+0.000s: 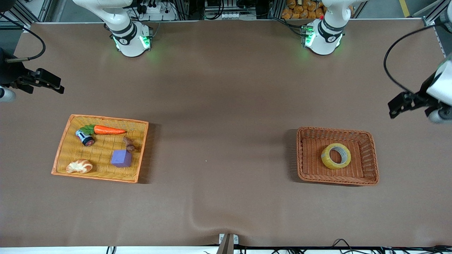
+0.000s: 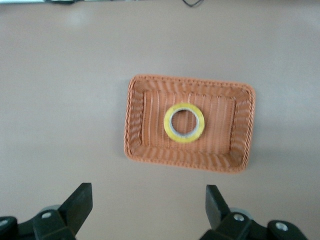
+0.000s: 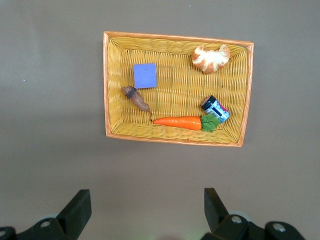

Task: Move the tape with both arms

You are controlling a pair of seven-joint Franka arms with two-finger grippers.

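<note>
The tape [image 1: 327, 155], a yellowish ring with a grey core, lies flat in a brown wicker basket [image 1: 304, 155] toward the left arm's end of the table. It also shows in the left wrist view [image 2: 184, 139], in the middle of the basket [image 2: 145, 120]. My left gripper [image 1: 392, 107] hangs high over the bare table at that end, beside the basket, open and empty [image 2: 149, 200]. My right gripper [image 1: 58, 86] hangs high over the table at the right arm's end, open and empty [image 3: 147, 200].
An orange-rimmed yellow wicker tray [image 1: 63, 141] toward the right arm's end holds a carrot [image 1: 108, 130], a small can [image 1: 85, 137], a purple cube [image 1: 122, 158], a croissant toy [image 1: 79, 166] and a small brown piece [image 1: 128, 143]. Brown tabletop lies between tray and basket.
</note>
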